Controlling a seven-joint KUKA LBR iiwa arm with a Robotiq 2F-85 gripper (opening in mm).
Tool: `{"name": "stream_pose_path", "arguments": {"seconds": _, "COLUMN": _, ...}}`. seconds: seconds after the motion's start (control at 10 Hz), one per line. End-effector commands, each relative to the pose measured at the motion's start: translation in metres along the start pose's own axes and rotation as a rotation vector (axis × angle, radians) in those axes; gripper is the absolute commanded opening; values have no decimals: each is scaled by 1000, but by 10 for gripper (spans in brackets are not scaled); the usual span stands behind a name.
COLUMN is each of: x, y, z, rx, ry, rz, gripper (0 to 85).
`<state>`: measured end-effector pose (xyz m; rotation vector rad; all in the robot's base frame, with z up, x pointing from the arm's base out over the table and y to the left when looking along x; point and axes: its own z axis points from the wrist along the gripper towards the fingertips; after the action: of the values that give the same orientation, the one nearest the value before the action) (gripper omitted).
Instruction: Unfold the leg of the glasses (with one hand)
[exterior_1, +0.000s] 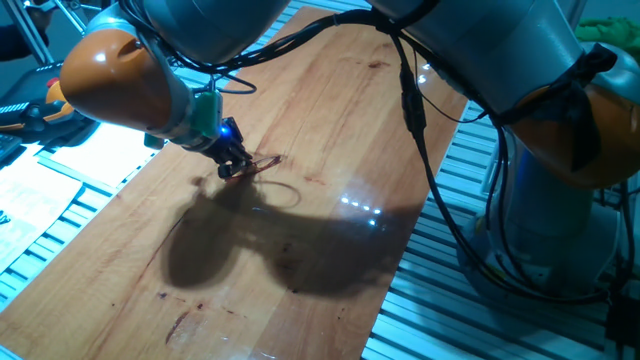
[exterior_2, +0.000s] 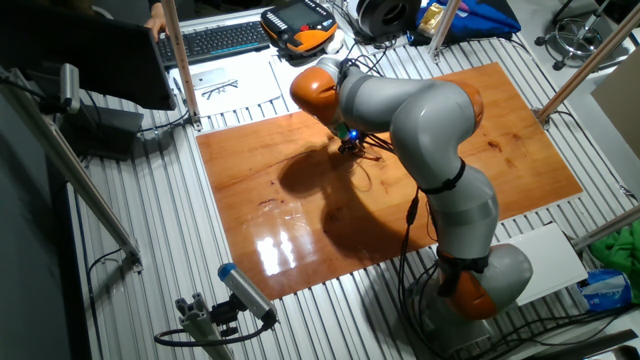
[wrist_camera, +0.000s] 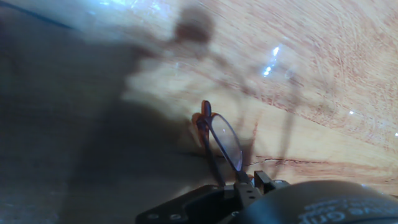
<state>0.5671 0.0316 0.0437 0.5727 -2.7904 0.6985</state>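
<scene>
Hand view, lower centre: the gripper (wrist_camera: 245, 186) is pinched on the glasses (wrist_camera: 221, 142), whose oval rim rises toward mid-frame over the wooden table (wrist_camera: 323, 74). Fixed view, upper left of centre: the glasses (exterior_1: 262, 163) are held in the gripper (exterior_1: 233, 166), above the table (exterior_1: 330, 100).

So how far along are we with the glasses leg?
Done: the claw holds the glasses above the wooden table. In hand: the hand view shows the glasses right at the fingertips, one rim standing up off the wood, so a grip on the frame is under way. Left: no leg visibly swung out; the claw is closed.
</scene>
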Motion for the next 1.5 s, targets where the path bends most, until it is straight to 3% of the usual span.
{"name": "stream_pose_path", "arguments": {"seconds": 0.0, "x": 0, "y": 0, "z": 0, "rx": 7, "ry": 0, "rz": -2, "gripper": 170}}
{"name": "stream_pose_path", "arguments": {"seconds": 0.8, "x": 6, "y": -1, "z": -2, "rx": 21, "ry": 7, "rz": -6, "gripper": 170}}
{"name": "stream_pose_path", "arguments": {"seconds": 1.4, "x": 7, "y": 1, "z": 3, "rx": 36, "ry": 6, "rz": -6, "gripper": 170}}
